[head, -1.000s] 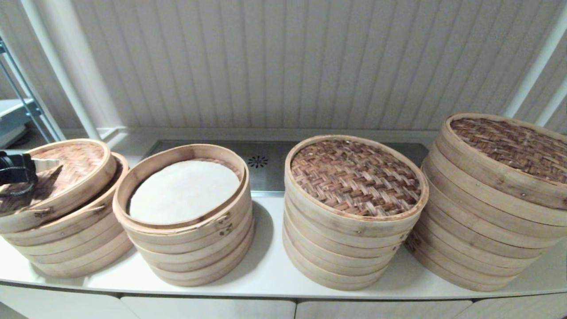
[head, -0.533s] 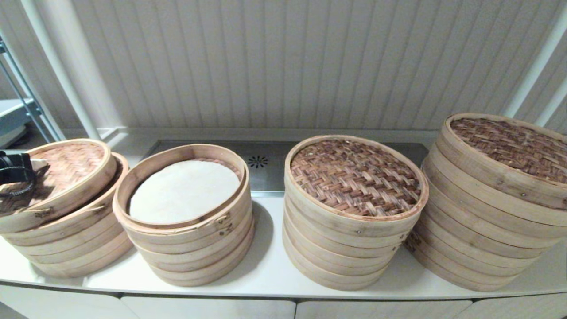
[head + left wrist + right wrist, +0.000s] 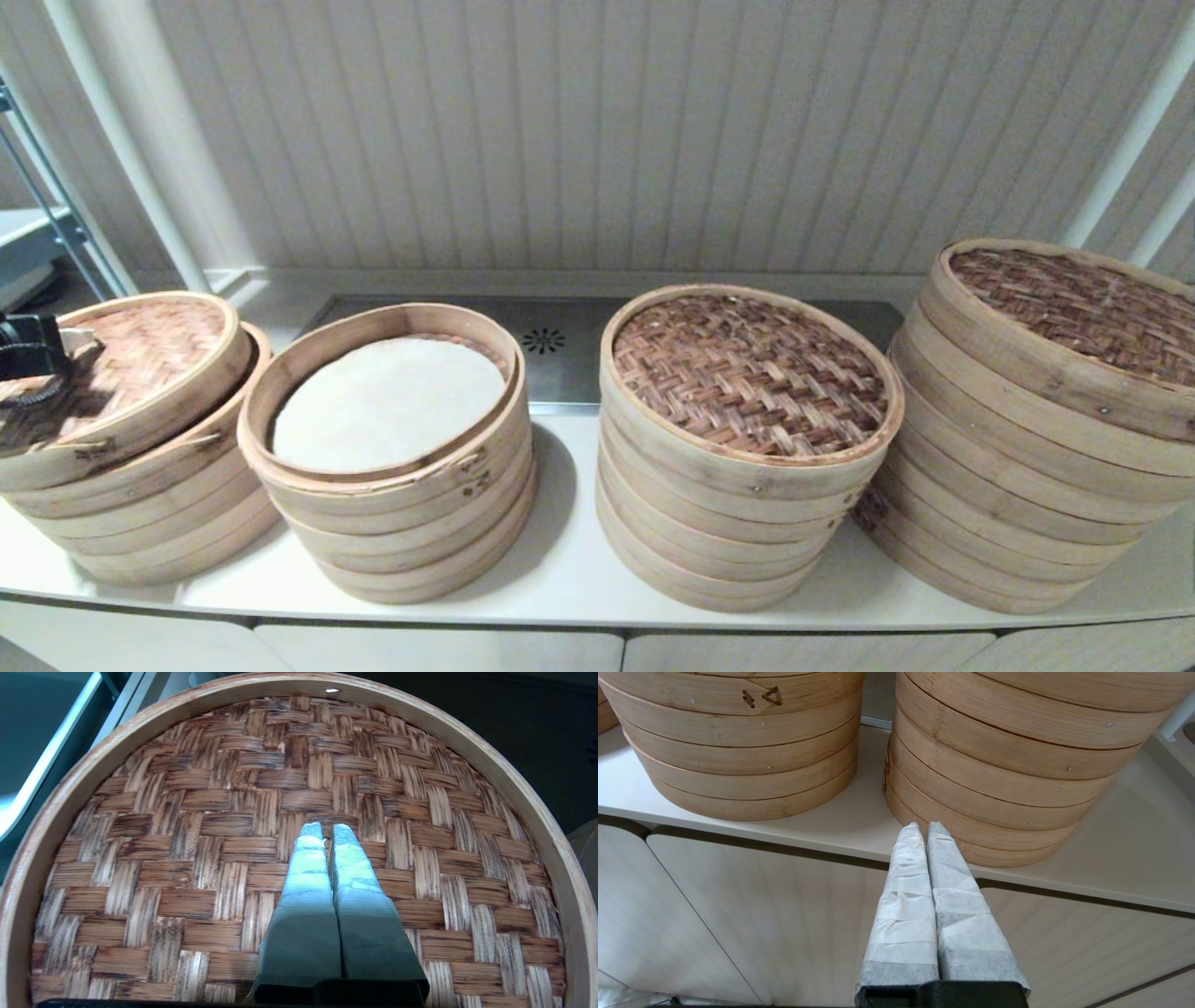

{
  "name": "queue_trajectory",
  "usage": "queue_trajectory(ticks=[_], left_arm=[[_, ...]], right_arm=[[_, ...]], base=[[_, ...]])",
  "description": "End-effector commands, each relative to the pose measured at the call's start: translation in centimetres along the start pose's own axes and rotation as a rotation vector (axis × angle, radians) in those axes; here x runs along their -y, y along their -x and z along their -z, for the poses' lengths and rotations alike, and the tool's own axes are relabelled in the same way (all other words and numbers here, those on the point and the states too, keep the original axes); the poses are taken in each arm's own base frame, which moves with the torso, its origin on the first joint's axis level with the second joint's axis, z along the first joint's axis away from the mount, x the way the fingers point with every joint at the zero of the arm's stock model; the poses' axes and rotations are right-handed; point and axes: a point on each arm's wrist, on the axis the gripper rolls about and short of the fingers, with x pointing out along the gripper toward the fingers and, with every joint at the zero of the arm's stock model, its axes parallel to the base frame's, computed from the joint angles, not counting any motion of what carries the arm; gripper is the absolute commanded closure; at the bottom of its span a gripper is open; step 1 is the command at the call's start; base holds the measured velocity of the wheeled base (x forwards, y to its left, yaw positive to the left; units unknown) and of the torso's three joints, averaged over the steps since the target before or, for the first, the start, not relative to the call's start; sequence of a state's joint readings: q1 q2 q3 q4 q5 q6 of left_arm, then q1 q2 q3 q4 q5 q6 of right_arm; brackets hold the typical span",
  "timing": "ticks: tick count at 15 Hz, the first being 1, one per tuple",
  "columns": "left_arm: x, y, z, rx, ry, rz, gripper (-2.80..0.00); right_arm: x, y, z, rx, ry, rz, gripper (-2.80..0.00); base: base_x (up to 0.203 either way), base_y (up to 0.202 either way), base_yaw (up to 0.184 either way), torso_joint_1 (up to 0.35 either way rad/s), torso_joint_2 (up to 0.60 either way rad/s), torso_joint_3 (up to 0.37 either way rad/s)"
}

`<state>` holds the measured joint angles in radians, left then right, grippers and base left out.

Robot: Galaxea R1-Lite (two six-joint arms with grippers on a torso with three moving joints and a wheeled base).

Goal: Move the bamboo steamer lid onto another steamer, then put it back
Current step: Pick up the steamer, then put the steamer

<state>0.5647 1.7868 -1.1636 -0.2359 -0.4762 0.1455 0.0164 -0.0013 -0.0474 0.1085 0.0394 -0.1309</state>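
At the far left of the counter (image 3: pixel 569 569), the lid (image 3: pixel 121 373) sits tilted on the leftmost steamer stack (image 3: pixel 149 523), its right edge raised above that stack's rim and its near-left side lower. The left gripper (image 3: pixel 326 833) hangs over the lid's woven top, its two wrapped fingers (image 3: pixel 308 858) closed on the small loop handle at the lid's middle; in the head view its dark body and pale fingers show at the left edge. The tips lie close to the weave, though whether they touch it I cannot tell.

Just right of that stack stands an open steamer (image 3: pixel 392 467) with a white liner (image 3: pixel 387 401) inside. Further right come two taller stacks, each covered by a darker woven top: the middle one (image 3: pixel 747 448) and the rightmost (image 3: pixel 1036 439).

The right gripper (image 3: pixel 923 830) is parked low in front of the counter's edge, below the two right-hand stacks, its wrapped fingers closed against each other and empty, facing the pale cabinet doors (image 3: pixel 738 914).
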Motion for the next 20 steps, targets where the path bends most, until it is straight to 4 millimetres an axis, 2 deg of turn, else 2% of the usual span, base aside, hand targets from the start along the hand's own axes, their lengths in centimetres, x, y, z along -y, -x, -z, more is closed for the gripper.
queue_trajectory(ticks=[1,9,20], left_arm=[[0.2,0.6,-0.5,0.020,-0.010,-0.002,0.00],[1.5,1.6,-1.4,0.046,-0.023,0.018,0.00],[5.5,1.7,-2.8,0.064,-0.033,0.114,0.00]], right_arm=[[0.0,0.0,0.0,0.002,0.003,-0.001,0.00],[0.0,0.0,0.0,0.002,0.001,-0.001,0.00],[0.0,0.0,0.1,-0.003,0.003,-0.001,0.00]], base=[[0.000,0.000,0.000,0.000,0.00,0.000],[0.000,0.000,0.000,0.000,0.00,0.000],[0.000,0.000,0.000,0.000,0.00,0.000]])
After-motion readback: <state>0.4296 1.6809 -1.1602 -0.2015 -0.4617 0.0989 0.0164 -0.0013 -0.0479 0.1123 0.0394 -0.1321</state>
